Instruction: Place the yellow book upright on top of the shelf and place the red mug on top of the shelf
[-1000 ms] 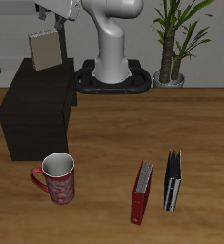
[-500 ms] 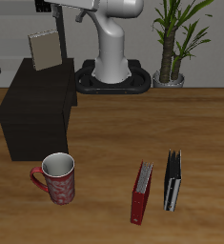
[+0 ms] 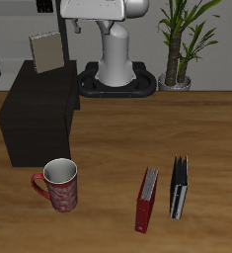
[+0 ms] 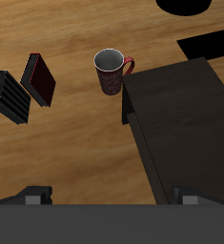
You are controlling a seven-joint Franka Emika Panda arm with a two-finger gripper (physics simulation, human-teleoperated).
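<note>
The yellow book stands upright on the flat top of the dark shelf, near its back edge, with nothing holding it. On the table in front of the shelf is the red mug, upright, handle pointing away from the books. In the wrist view the mug sits just off the corner of the shelf. My gripper hangs high above the table, off to the side of the book. Its fingers are spread wide and hold nothing. The wrist view does not show the yellow book.
A red book and a black book stand on edge near the table's front edge, beside the mug. A potted plant stands at the back beside the robot's base.
My gripper has drawn sideways away from the yellow book, towards the robot's column, staying high. The book stays upright on the shelf. The mug has not moved.
</note>
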